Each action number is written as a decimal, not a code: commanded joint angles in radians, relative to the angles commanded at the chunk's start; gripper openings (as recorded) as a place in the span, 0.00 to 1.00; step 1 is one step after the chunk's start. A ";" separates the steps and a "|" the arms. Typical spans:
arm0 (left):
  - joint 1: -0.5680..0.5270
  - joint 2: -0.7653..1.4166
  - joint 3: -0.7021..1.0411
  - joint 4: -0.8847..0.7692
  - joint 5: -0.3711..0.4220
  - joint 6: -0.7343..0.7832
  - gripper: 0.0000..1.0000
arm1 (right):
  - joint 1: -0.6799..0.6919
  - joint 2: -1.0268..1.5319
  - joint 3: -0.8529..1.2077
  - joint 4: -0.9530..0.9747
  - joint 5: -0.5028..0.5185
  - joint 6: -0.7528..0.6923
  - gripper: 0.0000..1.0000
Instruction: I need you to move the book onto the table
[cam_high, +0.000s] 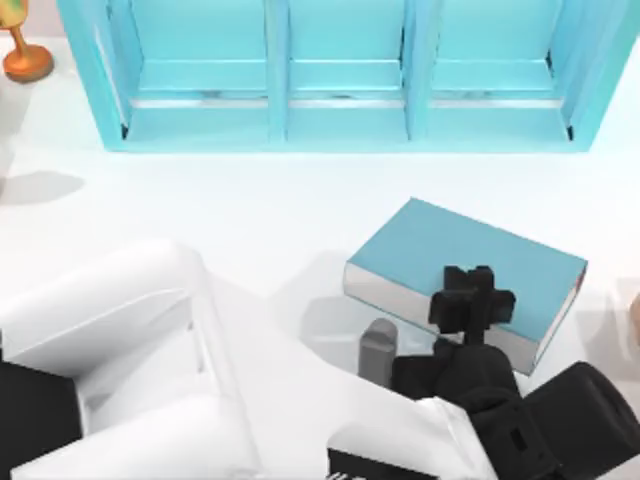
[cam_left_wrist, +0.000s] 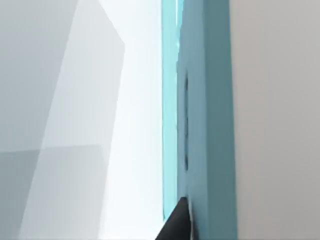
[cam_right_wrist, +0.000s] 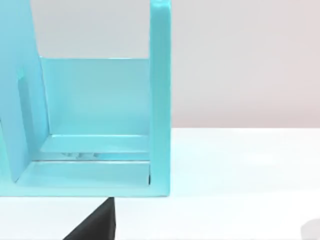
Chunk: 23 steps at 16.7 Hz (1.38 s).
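Where the white table (cam_high: 280, 200) spreads below the top view's camera, the book (cam_high: 440, 255) is right of centre and in front of the shelf (cam_high: 340, 110). Its teal cover faces up, and its pale page edges show along the near and right sides. It is turned at a slant to the shelf front and is well apart from it.

Over the book's near edge sits the left gripper (cam_high: 470, 300), its black fingers spread across the cover and page edge. Whether they pinch the book or merely rest over it I cannot tell. From the right wrist, a dark fingertip (cam_right_wrist: 97, 222) shows low in the picture, with the shelf's end compartment (cam_right_wrist: 95, 120) beyond it and bare table beside it.

Running along the far edge of the table, the shelf is a light-blue unit with three open compartments side by side, parted by upright dividers. Each visible compartment holds nothing.

At the near left of the top view sits the left arm (cam_high: 120, 350), a big white body. Its wrist view shows one dark fingertip (cam_left_wrist: 175, 225) against the teal book; I cannot tell that claw's state.

An orange stand (cam_high: 25, 55) sits at the far left corner of the table.
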 joint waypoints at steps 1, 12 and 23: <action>0.000 0.000 0.000 0.000 0.000 0.000 0.08 | 0.000 0.000 0.000 0.000 0.000 0.000 1.00; 0.000 0.000 0.000 0.000 0.000 0.000 0.90 | 0.000 0.000 0.000 0.000 0.000 0.000 1.00; -0.001 0.001 -0.001 -0.002 0.001 -0.001 1.00 | 0.000 0.000 0.000 0.000 0.000 0.000 1.00</action>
